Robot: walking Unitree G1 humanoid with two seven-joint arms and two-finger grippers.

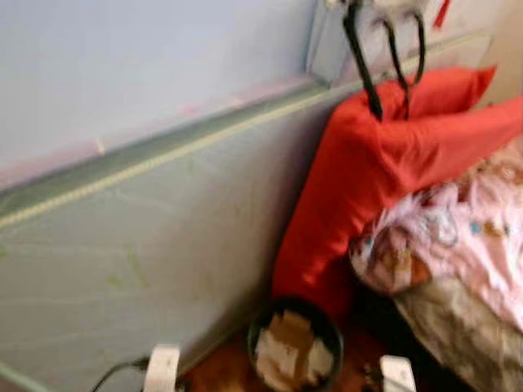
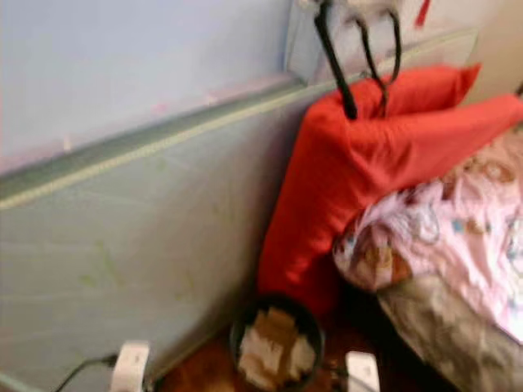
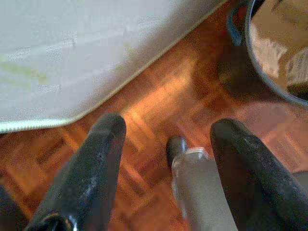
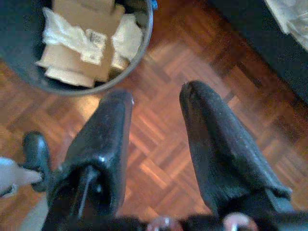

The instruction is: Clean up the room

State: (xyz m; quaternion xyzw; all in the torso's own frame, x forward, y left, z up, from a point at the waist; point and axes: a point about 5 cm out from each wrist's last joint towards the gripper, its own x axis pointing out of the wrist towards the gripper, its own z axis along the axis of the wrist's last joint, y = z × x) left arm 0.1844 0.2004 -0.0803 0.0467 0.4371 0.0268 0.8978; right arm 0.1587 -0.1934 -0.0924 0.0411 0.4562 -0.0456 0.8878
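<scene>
A: What is the biggest thing here?

B: A grey mattress [image 1: 155,237] stands on its edge along the wall. Beside it a folded red cushion stands at the head of the bed [image 1: 466,327], which carries a pink patterned blanket [image 1: 474,237].

A: And on the floor?

B: On the parquet floor [image 4: 173,139], between the mattress and the bed, stands a dark round bin [image 1: 296,343]. It holds cardboard pieces and white wrappings.

A: Where are the tools?

B: Both hang low over the floor near the bin. The left tool [image 3: 168,159] has its fingers wide apart and holds nothing. The right tool [image 4: 156,144] is also parted and has nothing between its fingers.
</scene>
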